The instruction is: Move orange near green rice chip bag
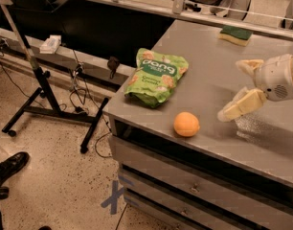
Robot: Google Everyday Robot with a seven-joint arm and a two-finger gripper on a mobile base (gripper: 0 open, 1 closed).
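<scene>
Orange (pixel 186 124) on grey table (pixel 208 56), near front edge, close to green rice chip bag (pixel 156 75), not touching.
Gripper (pixel 231 90) just above tabletop near orange, apart from it, fingers spread wide, empty.

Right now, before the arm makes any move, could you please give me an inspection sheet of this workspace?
Surface: grey table, with drawers below its front edge.
Job's things: orange near the front edge; green rice chip bag lying flat behind it, a gap between them.
Clutter: green-and-yellow sponge at the far side.
Grippers: gripper over the table, picture-right of the orange and apart from it, jaws open, holding nothing.
Cables: loose cables on the floor by the black stand.
Surroundings: speckled floor with blue tape mark; shoe at lower left.
</scene>
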